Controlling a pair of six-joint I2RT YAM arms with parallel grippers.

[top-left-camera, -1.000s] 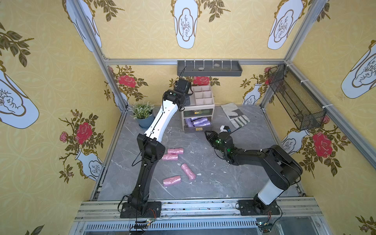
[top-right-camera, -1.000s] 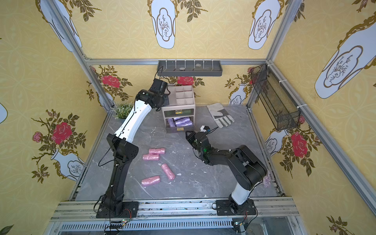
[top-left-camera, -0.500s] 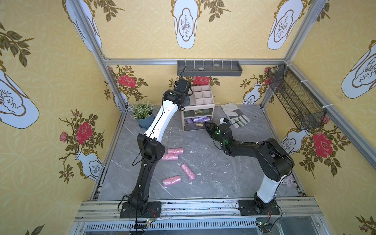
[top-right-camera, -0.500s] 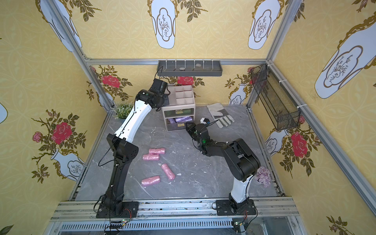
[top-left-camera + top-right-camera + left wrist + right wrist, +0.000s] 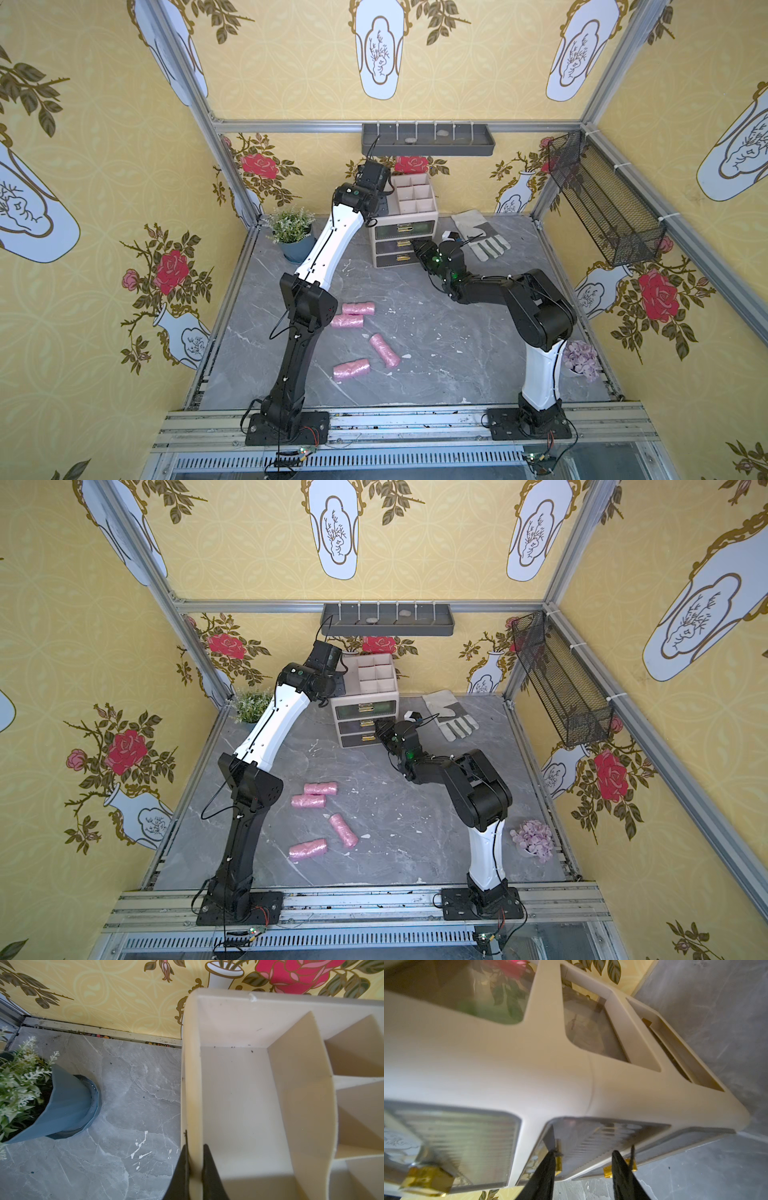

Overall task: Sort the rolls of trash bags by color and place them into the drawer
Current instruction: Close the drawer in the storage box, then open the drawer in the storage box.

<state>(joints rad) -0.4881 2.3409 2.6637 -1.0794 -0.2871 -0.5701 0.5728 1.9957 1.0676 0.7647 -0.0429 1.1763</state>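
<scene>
- Drawer (image 5: 405, 226), contents murky behind smoky fronts.
- Left tool (image 5: 194, 1169) clamped on its tray wall.
- Right tool (image 5: 583, 1167) parted at gold handles (image 5: 558, 1160).
- Pink rolls (image 5: 358, 308) loose on desk (image 5: 457, 340).

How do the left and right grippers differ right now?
The left gripper is shut, fingers pinching the chest's top tray wall; the right gripper has its fingers apart, gripping nothing. The left gripper sits high at the tray; the right gripper is lower, at the drawer fronts by the gold handles. Both have black fingers.
</scene>
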